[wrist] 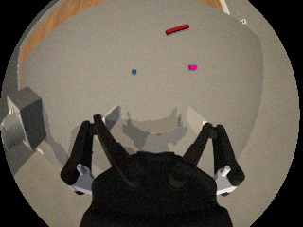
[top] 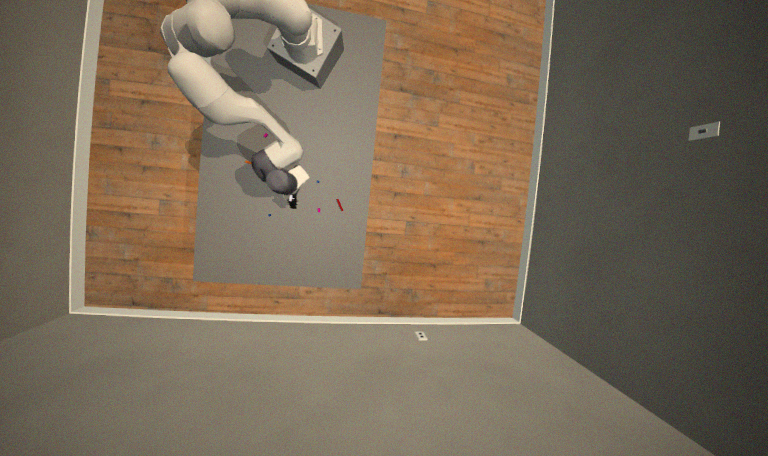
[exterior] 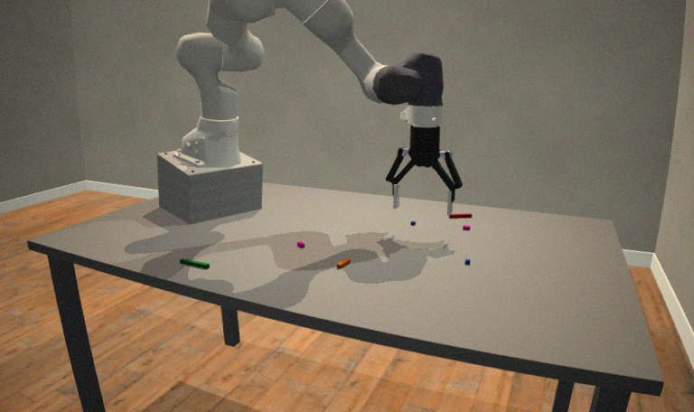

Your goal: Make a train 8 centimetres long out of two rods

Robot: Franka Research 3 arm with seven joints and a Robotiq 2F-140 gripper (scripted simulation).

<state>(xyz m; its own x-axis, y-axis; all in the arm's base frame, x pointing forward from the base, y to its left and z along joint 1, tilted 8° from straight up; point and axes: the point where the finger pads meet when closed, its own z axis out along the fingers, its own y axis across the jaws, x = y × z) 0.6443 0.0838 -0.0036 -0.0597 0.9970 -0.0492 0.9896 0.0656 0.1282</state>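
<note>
My gripper is open and empty, hanging a little above the grey table. A red rod lies flat just beyond its right finger. A short magenta rod lies close to the red one. One blue cube-like rod lies below the gripper's left side. A second blue rod lies nearer the front edge.
An orange rod, another magenta rod and a green rod lie further left on the table. The robot's base block stands at the back left corner.
</note>
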